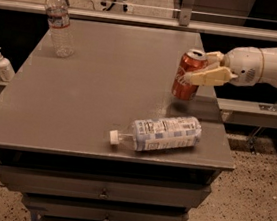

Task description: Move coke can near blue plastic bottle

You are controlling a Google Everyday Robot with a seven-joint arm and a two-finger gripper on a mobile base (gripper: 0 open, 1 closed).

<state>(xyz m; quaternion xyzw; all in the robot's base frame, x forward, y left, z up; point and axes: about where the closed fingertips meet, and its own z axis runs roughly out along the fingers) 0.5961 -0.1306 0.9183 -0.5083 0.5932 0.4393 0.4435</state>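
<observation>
Blue plastic bottle (165, 133) lies on its side near the tabletop (107, 78) front edge, cap pointing left. Coke can (186, 80) behind it, near right edge, slightly tilted, clamped between the fingers of the end effector (198, 67), which reaches in from the right.

Coke can (187, 75): red with white script and a silver top, upright with a slight tilt by the right edge of the table (106, 88), clasped by the gripper (198, 67) reaching in from the right. Blue plastic bottle (165, 133): pale blue-and-white label, white cap, lying on its side near the front edge, cap pointing left, near the can but apart.
</observation>
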